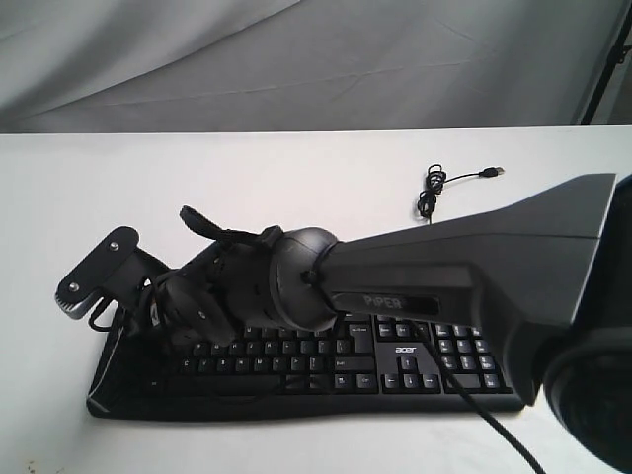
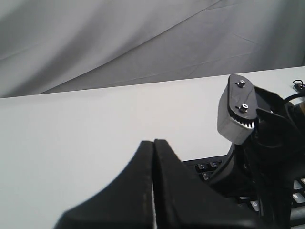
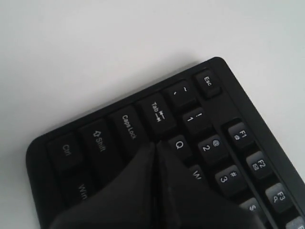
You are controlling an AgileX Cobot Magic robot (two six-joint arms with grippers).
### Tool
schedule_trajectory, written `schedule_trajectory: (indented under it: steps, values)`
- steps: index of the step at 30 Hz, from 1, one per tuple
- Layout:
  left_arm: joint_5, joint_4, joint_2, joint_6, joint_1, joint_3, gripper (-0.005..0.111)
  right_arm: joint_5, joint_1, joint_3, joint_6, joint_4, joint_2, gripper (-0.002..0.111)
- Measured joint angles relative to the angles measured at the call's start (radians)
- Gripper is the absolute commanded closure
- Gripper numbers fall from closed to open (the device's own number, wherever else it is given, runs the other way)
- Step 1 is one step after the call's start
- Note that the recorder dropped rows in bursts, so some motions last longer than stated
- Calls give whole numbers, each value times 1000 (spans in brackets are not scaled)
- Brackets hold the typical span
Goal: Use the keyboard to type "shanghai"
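From the outside camera I see the keyboard [image 1: 296,367] lying flat along the near edge of the desk [image 1: 296,188]. Its number pad is to the right, and its cable [image 1: 431,193] lies coiled loose farther back on the right. The right arm [image 1: 444,267] reaches across from the right and covers the left part of the keys. A grey bracket [image 1: 94,272] on its wrist sticks out to the left. The tool on that arm is hidden under the wrist here.

On the left wrist camera, the left tool [image 2: 153,143] has its two fingers pressed together with nothing between them. I see no contact with the keyboard [image 2: 209,167], of which only a corner shows beside the bracket [image 2: 237,109].

On the right wrist camera, the right tool [image 3: 155,144] is likewise closed to a single blunt point and empty. Its tip is down at the left end of the keyboard [image 3: 190,129], just beside the Caps Lock key [image 3: 128,126] and the Q key [image 3: 178,144]. The key beneath it is hidden; by the layout I judge it to be A. I cannot tell whether it is pressing or only touching.

I judge the keyboard to be stiff, light plastic that could skate on this smooth desk, so nothing needs gripping. I want to meet each keycap at its centre and push straight down, gently, with no sideways drag.
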Motion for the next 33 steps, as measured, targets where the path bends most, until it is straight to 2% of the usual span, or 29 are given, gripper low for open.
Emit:
schedule_trajectory:
  steps: [11, 19, 25, 33]
  values:
    - [0, 0, 0, 0, 0, 0, 107, -6, 0, -5, 0, 0, 22, 108]
    - [0, 0, 0, 0, 0, 0, 107, 57, 0, 12, -2, -21, -63, 108]
    - [0, 0, 0, 0, 0, 0, 107, 40, -6, 195, 45, -25, -207, 108]
    - [0, 0, 0, 0, 0, 0, 107, -41, -75, 436, 97, -13, -323, 108]
